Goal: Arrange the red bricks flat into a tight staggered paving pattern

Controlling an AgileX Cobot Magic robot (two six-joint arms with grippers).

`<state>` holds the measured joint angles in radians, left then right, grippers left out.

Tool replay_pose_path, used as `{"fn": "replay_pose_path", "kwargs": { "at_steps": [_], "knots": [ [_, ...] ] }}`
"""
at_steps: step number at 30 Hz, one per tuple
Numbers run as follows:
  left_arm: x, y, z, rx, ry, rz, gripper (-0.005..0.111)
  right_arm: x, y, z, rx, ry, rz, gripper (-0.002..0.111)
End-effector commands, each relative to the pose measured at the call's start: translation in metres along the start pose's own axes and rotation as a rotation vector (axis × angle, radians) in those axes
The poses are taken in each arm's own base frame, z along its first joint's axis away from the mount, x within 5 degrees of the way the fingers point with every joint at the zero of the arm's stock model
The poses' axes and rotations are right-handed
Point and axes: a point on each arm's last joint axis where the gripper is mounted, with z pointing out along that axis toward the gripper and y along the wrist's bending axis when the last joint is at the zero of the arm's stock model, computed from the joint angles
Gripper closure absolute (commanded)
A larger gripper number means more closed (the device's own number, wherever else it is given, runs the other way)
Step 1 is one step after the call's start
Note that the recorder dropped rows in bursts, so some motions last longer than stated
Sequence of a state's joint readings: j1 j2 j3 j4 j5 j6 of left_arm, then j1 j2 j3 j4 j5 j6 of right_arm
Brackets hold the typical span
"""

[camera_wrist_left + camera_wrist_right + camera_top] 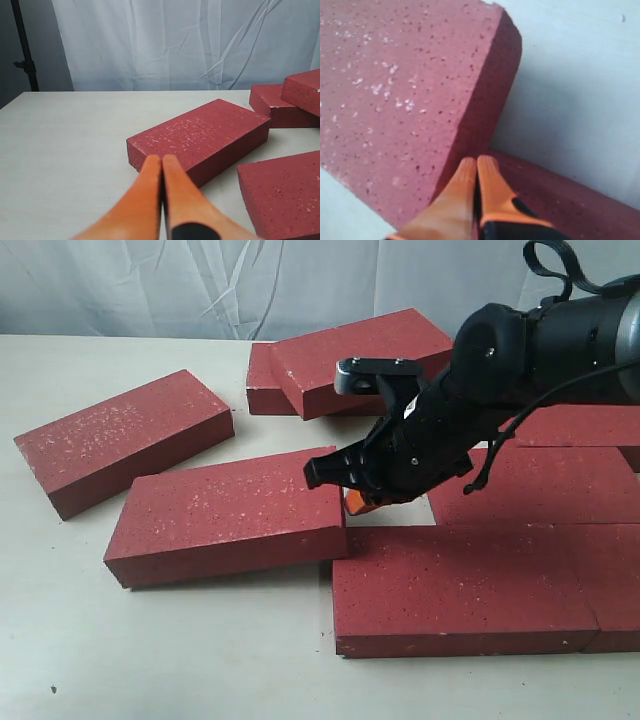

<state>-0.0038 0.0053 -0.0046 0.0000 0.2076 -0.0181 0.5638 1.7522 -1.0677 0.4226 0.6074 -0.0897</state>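
Several dark-red bricks lie on the pale table (200,660). A paved group sits at the right, with a front brick (460,590) and others behind it (560,485). A loose slanted brick (225,515) has its right end resting over the front brick's corner. My right gripper (358,502) is shut and empty, its orange tips at that end face. In the right wrist view the gripper (477,162) touches the slanted brick (395,90) just above the lower brick (560,195). My left gripper (161,159) is shut and empty, hovering short of another loose brick (200,137).
The far-left loose brick (125,445) lies askew. At the back, one brick (365,360) lies tilted on another (260,375). White cloth hangs behind the table. A dark stand pole (25,50) rises beyond the table's far left corner.
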Motion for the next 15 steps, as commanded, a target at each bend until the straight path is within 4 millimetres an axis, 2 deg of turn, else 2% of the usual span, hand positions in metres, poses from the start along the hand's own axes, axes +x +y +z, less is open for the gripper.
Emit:
{"fn": "replay_pose_path", "kwargs": {
  "at_steps": [1,8,15],
  "knots": [
    [0.001,-0.001,0.000,0.009,-0.006,0.000,0.107,-0.002,0.006,0.000,-0.010,-0.011,-0.019,0.109],
    [0.001,-0.001,0.000,0.009,-0.006,0.000,0.107,-0.011,0.013,-0.011,-0.029,-0.041,-0.027,0.109],
    [0.001,-0.001,0.000,0.009,-0.006,0.000,0.107,-0.013,0.027,-0.032,-0.057,-0.096,-0.069,0.109]
  ]
}}
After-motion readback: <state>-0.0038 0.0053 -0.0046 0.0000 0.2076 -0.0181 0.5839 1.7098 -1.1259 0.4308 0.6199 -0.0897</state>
